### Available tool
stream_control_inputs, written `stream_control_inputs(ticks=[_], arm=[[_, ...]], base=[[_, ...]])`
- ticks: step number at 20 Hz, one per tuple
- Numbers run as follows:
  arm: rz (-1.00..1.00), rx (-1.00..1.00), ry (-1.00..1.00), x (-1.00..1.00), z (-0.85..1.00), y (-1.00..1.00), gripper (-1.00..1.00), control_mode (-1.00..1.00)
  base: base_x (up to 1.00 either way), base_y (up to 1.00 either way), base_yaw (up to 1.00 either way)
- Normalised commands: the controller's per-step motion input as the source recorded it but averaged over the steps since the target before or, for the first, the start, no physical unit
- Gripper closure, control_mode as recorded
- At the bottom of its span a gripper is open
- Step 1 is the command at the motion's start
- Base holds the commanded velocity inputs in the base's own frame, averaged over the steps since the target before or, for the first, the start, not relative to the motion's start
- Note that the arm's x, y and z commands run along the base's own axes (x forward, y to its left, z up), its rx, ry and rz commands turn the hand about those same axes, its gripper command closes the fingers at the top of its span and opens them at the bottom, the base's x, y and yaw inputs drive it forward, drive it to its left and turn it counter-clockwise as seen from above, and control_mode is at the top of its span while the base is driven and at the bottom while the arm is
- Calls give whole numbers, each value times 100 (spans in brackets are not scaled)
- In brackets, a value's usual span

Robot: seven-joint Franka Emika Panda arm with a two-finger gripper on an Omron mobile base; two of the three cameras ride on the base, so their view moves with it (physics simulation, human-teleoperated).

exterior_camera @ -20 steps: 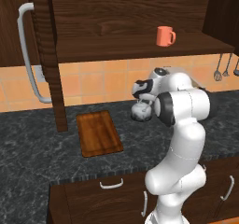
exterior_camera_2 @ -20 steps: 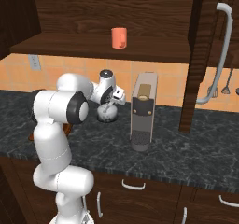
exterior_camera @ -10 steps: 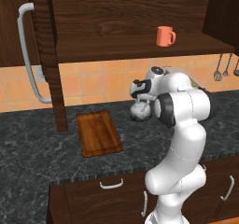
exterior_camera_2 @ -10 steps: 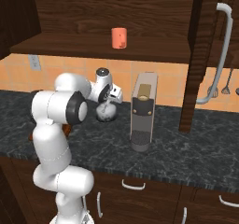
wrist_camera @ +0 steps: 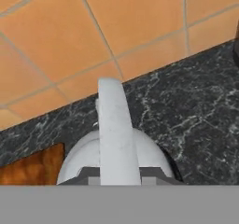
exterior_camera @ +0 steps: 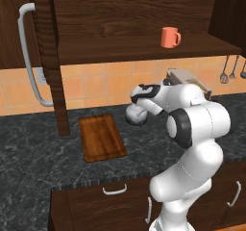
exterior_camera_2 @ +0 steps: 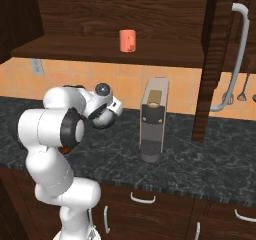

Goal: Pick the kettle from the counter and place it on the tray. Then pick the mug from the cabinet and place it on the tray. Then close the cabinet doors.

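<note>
Kettle (exterior_camera: 136, 114) transfer is under way, and none of the three steps is complete. You have the kettle lifted clear of the counter (exterior_camera: 43, 153), hanging at the gripper (exterior_camera: 140, 101) just right of the tray (exterior_camera: 101, 137) and not yet over it. In the hand view the kettle's light arched handle (wrist_camera: 114, 129) runs straight up from the bottom edge with the rounded body beneath it, and a corner of the tray shows at lower left. The fingertips themselves are hidden, so you cannot confirm the jaws directly; judging by the kettle riding off the stone, the pincer is most likely clamped on that handle.

Remaining work: set the kettle down on the tray, which is bare. The mug (exterior_camera: 169, 37) stands on the shelf inside the cabinet (exterior_camera: 120, 18), untouched. Both cabinet doors stand open, the left door (exterior_camera: 48, 57) with its bar handle (exterior_camera: 30, 57) swung outward, and the right door (exterior_camera_2: 217, 59) likewise.

Compared with a second ago, the kettle and gripper have shifted slightly leftward toward the tray. The tray, the mug and the doors are unchanged.
</note>
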Motion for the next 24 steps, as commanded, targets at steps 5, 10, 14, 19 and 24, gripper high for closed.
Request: stream_control_inputs(ticks=[5, 10, 14, 19, 24], arm=[[-7, 15, -5, -44, 43, 25, 100, -100], [-1, 5, 0, -52, 32, 42, 100, -100], [0, 0, 0, -26, 53, 46, 100, -100], [0, 0, 3, -6, 62, 51, 100, -100], [0, 0, 7, 9, 54, 61, 100, -100]], base=[[0, 0, 0], [0, 0, 0], [0, 0, 0], [0, 0, 0], [0, 0, 0]])
